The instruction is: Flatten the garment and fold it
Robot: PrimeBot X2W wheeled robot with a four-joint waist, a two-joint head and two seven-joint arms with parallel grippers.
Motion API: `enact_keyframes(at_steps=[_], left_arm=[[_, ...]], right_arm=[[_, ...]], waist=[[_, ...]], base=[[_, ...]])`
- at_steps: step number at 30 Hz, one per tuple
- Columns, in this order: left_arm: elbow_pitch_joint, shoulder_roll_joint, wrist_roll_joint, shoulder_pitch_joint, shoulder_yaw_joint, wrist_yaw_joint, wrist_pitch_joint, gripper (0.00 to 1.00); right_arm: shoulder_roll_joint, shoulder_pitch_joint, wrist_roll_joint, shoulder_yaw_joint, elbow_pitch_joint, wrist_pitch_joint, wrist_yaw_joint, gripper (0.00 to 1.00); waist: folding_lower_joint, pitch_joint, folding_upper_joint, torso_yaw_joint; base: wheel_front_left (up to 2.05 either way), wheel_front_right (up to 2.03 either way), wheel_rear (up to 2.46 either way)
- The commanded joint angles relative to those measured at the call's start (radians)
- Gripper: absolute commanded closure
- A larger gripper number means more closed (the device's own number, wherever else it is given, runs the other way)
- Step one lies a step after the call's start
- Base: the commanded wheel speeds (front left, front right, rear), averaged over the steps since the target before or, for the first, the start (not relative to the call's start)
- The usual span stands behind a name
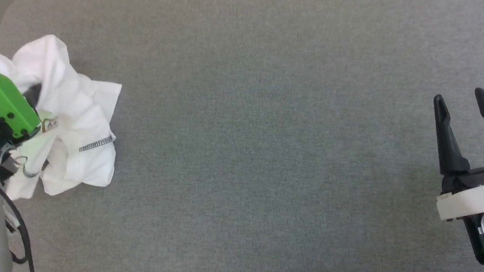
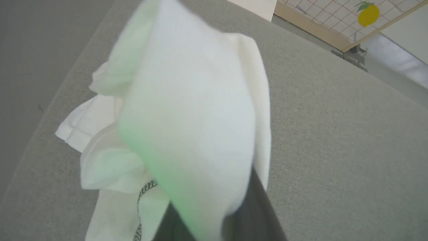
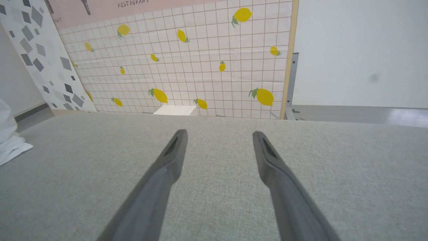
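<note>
The garment (image 1: pixel 77 110) is a crumpled white shirt with dark zigzag stitching and a small tan label, bunched at the far left of the grey surface. My left gripper (image 1: pixel 32 99), under its green cover, reaches into the bunch with its fingers buried in the cloth. In the left wrist view a fold of the garment (image 2: pixel 187 117) rises close to the lens and is pinched at the gripper (image 2: pixel 230 214), which is shut on it. My right gripper (image 1: pixel 462 102) stands open at the lower right, far from the shirt, its fingers (image 3: pixel 174 157) spread over bare surface. A corner of the garment (image 3: pixel 8 140) shows at the left edge.
The grey cloth-covered surface (image 1: pixel 271 151) stretches wide between the two arms; its rounded corner lies just behind the shirt. A white box (image 3: pixel 175 110) stands beyond the far edge, before a lemon-patterned tiled panel (image 3: pixel 187 67).
</note>
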Motion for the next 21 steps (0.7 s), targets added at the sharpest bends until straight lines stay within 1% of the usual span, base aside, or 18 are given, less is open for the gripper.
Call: enact_keyframes(at_steps=[1, 5, 9, 12, 17, 21], left_arm=[[-0.012, 0.012, 0.002, -0.032, 0.002, -0.016, -0.02, 1.0], [-0.034, 0.027, 0.024, -0.074, -0.011, -0.058, -0.081, 1.0], [-0.055, 0.02, 0.042, -0.132, -0.037, -0.095, -0.136, 1.0], [-0.071, 0.004, 0.05, -0.18, -0.06, -0.111, -0.166, 1.0], [-0.093, -0.048, 0.057, -0.248, -0.112, -0.122, -0.183, 1.0], [-0.122, -0.102, 0.054, -0.284, -0.151, -0.115, -0.171, 1.0]], right_arm=[[0.0, -0.002, 0.014, 0.004, 0.012, -0.011, -0.002, 0.0], [0.0, 0.016, 0.038, 0.005, 0.044, -0.02, -0.002, 0.0], [0.0, 0.036, 0.058, 0.005, 0.07, -0.024, -0.002, 0.0], [0.0, 0.046, 0.073, 0.005, 0.084, -0.025, -0.002, 0.0], [0.0, 0.068, 0.098, 0.004, 0.088, -0.026, -0.002, 0.0], [0.0, 0.088, 0.114, 0.006, 0.091, -0.026, -0.002, 0.0]], waist=[[0.0, -0.056, 0.0, -0.012], [0.0, -0.118, 0.0, -0.016], [0.0, -0.175, 0.0, -0.021], [0.0, -0.214, 0.0, -0.025], [0.0, -0.274, 0.0, -0.029], [0.0, -0.315, 0.0, -0.037]], base=[[0.0, 0.0, 0.0], [0.0, 0.0, 0.0], [0.0, 0.0, 0.0], [0.0, 0.0, 0.0], [0.0, 0.0, 0.0], [0.0, 0.0, 0.0]])
